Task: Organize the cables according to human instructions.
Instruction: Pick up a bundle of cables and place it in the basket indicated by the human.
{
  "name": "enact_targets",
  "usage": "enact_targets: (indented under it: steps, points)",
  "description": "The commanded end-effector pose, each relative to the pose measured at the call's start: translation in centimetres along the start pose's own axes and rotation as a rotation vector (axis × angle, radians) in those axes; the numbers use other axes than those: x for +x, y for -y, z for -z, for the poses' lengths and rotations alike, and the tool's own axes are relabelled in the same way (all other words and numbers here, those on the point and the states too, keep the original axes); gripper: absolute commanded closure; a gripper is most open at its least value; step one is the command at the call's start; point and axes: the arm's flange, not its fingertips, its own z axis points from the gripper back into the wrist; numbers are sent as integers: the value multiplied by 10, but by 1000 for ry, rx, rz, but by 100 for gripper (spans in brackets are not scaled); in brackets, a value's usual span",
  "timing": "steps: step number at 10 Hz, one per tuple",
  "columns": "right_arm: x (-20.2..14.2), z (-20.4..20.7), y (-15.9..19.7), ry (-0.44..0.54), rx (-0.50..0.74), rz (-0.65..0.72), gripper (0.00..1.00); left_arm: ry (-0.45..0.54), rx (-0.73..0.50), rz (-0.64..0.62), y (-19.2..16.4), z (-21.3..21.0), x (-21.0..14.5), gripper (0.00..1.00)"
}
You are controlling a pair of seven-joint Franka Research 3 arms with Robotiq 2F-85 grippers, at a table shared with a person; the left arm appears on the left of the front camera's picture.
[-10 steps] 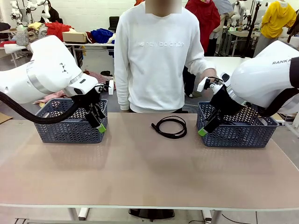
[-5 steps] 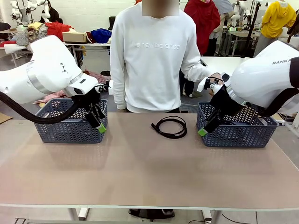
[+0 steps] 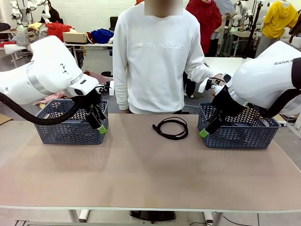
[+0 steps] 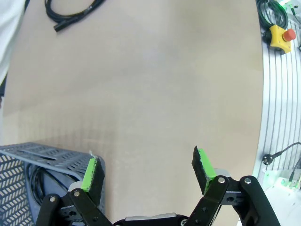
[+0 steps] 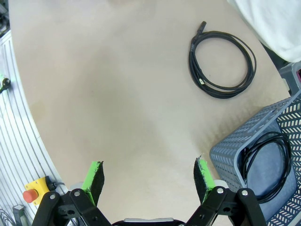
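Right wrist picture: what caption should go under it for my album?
Open right gripper hovers above the table, one coiled cable lying loose, another in the basket.

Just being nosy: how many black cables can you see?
3: one coiled cable on the table, one in the right basket, one partly visible in the left basket. Others may be hidden inside.

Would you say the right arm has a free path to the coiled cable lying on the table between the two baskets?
Probably yes. The cable lies alone on the bare table, just left of the right basket, and the right gripper hangs open beside it with nothing between.
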Motion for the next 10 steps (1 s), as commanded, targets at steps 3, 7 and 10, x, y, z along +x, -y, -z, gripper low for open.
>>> enact_targets:
  steps: [3,7,10]
  points:
    - [10,5,5,-30,6,15,0,-1,-8,3,-2,-2,-1,2]
    - [70,37,31,-108,-3,9,0,-1,-8,3,-2,-2,-1,2]
    - [107,69,47,-187,-59,24,0,-1,-8,3,-2,-2,-1,2]
